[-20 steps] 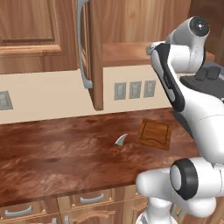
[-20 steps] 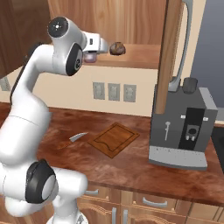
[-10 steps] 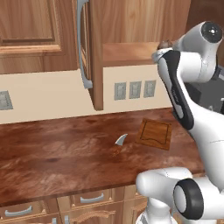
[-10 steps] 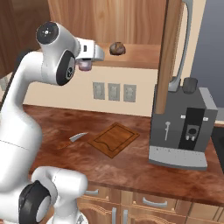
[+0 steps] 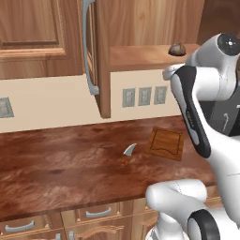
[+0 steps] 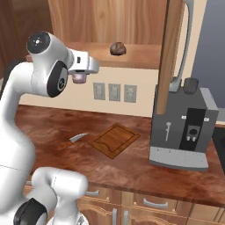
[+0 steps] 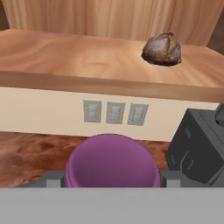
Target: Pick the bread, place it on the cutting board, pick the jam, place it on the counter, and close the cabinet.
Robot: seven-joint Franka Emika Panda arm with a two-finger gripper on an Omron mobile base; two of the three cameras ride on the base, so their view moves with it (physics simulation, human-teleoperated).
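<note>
The small jam jar with a purple top and pale lilac body is up in the air, under the end of the white arm, out in front of the open cabinet. In the hand view the purple top sits right between the two dark fingers, which press on it from both sides, so the gripper is clamped on the jar.

The small brown-grey rounded lump of bread lies on the light plain wooden shelf inside the warm-brown wooden upper cabinet. The cabinet door with the long grey bar handle stands open.

Down below, the small brown wooden cutting board with a dark groove lies flat on the long dark reddish-brown counter. Nothing is on the board. A curved grey knife lies near the board. A grey coffee machine stands on the counter, on the other side of the board from the knife
</note>
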